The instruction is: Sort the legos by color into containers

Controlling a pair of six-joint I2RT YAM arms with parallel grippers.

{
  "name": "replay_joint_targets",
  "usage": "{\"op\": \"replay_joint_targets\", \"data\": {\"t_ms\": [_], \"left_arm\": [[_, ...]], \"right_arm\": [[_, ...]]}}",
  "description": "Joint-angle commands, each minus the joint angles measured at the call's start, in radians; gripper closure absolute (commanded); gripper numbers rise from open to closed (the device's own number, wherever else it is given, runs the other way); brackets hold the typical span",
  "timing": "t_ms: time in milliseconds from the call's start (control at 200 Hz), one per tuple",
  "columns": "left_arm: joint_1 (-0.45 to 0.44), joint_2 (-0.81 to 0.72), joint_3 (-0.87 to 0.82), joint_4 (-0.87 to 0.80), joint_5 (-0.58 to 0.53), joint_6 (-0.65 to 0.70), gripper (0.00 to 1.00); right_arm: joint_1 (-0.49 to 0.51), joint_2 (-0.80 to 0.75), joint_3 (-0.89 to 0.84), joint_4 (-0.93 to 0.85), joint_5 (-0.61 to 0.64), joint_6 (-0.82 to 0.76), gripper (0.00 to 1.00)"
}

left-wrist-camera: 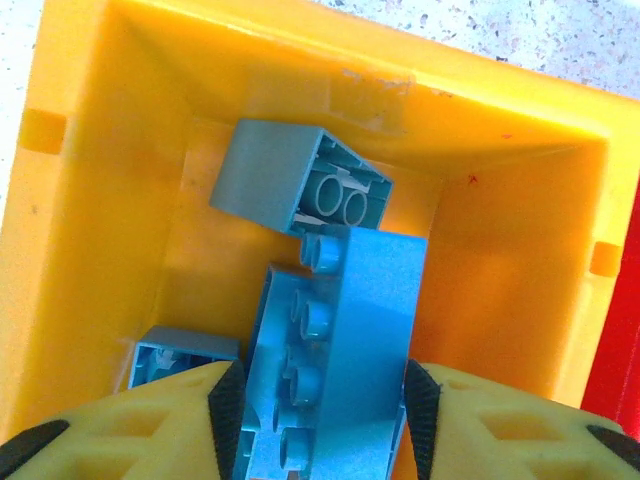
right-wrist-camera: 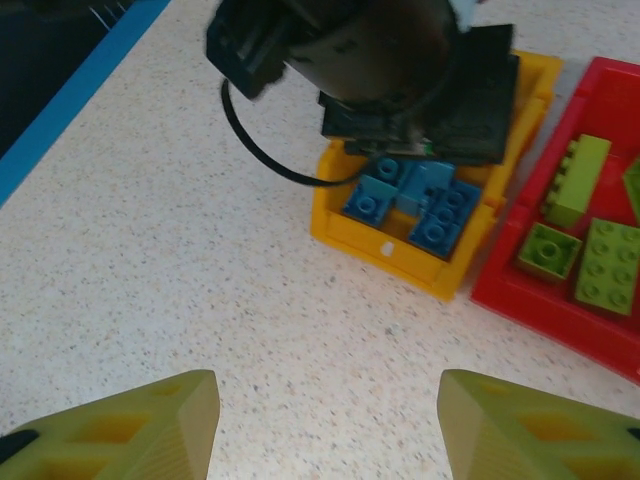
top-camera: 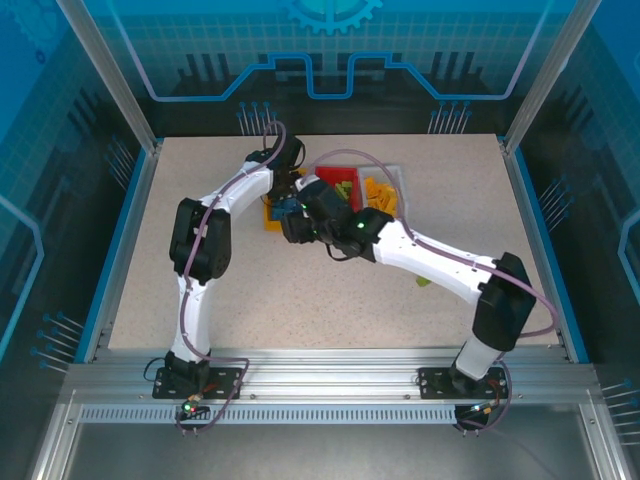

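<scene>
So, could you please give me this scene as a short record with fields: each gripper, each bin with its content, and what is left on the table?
left gripper: opening around a light blue brick, inside the yellow bin
right gripper: open, holding nothing, above the table
yellow bin content: blue bricks
red bin content: lime green bricks
white bin content: orange bricks
loose on table: one green brick, beside the right arm

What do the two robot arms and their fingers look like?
The left arm and right arm have white shells and black joint housings, with a thin purplish cable along each. The right fingers are yellow-green wedges with hollow cut-outs; the left fingers carry black pads.
</scene>
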Motion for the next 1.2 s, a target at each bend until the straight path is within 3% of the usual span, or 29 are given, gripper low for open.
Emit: {"op": "replay_joint_targets", "data": {"t_ms": [0, 125, 270, 425, 570, 690, 865, 1040, 1196], "left_arm": [[0.000, -0.087, 0.007, -0.027, 0.036, 0.014, 0.50], [0.000, -0.198, -0.052, -0.005, 0.066, -0.003, 0.49], [-0.010, -0.365, -0.175, 0.042, 0.103, -0.031, 0.46], [-0.061, -0.556, -0.348, 0.081, 0.115, -0.064, 0.46], [-0.192, -0.765, -0.590, 0.216, 0.183, -0.059, 0.44], [-0.335, -0.926, -0.813, 0.395, 0.240, -0.066, 0.41], [-0.500, -1.084, -1.001, 0.516, 0.213, -0.100, 0.40], [-0.535, -1.140, -1.038, 0.498, 0.180, -0.121, 0.40], [-0.535, -1.142, -1.022, 0.487, 0.171, -0.114, 0.40]], "right_arm": [[-0.030, -0.142, -0.114, 0.009, 0.061, 0.071, 0.39], [-0.109, -0.319, -0.296, -0.059, 0.110, 0.204, 0.40], [-0.299, -0.473, -0.457, -0.227, 0.084, 0.345, 0.40], [-0.499, -0.514, -0.536, -0.312, -0.003, 0.389, 0.36], [-0.652, -0.471, -0.604, -0.261, -0.132, 0.435, 0.32], [-0.707, -0.375, -0.608, -0.212, -0.186, 0.488, 0.31], [-0.757, -0.238, -0.601, -0.245, -0.216, 0.573, 0.31], [-0.780, -0.204, -0.661, -0.179, -0.233, 0.617, 0.33], [-0.790, -0.155, -0.661, -0.134, -0.234, 0.604, 0.51]]}}
